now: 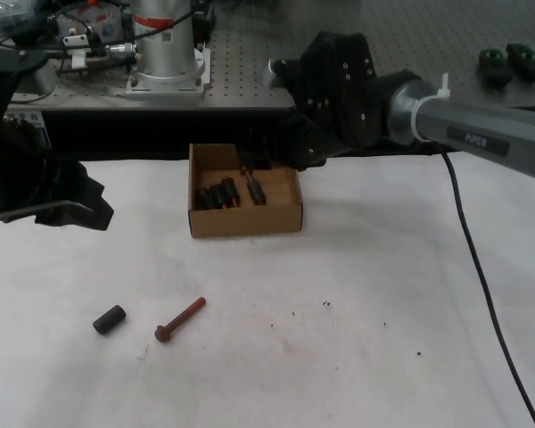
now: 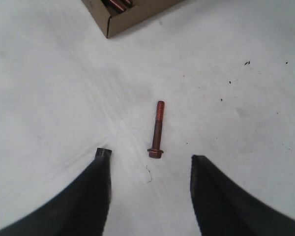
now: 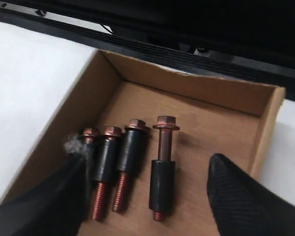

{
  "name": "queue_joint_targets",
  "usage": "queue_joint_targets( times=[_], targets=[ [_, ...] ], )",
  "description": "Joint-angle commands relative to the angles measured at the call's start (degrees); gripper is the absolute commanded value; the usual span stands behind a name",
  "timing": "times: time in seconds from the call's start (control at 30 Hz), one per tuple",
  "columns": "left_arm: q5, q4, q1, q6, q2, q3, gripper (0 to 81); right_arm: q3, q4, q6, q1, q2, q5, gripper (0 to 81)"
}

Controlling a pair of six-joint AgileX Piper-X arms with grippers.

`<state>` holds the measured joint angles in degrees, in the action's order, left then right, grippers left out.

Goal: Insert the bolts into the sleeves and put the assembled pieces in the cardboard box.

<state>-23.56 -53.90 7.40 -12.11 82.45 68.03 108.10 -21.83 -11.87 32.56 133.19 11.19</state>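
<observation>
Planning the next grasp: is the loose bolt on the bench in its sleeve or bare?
Bare. The bolt lies flat, threads exposed, apart from the sleeve beside it.

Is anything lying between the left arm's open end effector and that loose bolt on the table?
Nothing visible does: the bolt lies on bare table before the open left end effector, and the sleeve lies apart from it.

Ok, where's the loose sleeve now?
In the high view the sleeve lies on the white bench, just left of the loose bolt, nearer the camera than the cardboard box.
</observation>
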Motion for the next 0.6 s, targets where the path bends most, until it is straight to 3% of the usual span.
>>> queue_joint_targets(
  times=[0.0, 0.27, 0.47, 0.57],
  targets=[
    [0.2, 0.0, -0.1, -0.3, -0.6, 0.5, 36.8, 0.7, -1.6, 0.1, 0.2, -0.5, -1.0, 50.1],
    [2.6, 0.5, -0.1, 0.8, -0.6, 0.5, 36.8, 0.7, -17.8, -1.9, 3.1, -2.3, 0.9, 43.7],
    [18.0, -2.0, -0.1, 1.2, -3.5, 0.5, 36.8, 0.7, -23.0, -5.4, 8.6, -4.6, -7.8, 43.1],
    [25.3, -3.5, -0.1, 0.6, -7.1, 0.5, 36.8, 0.7, -27.8, -10.8, 10.9, -5.2, -12.5, 43.1]
  ],
)
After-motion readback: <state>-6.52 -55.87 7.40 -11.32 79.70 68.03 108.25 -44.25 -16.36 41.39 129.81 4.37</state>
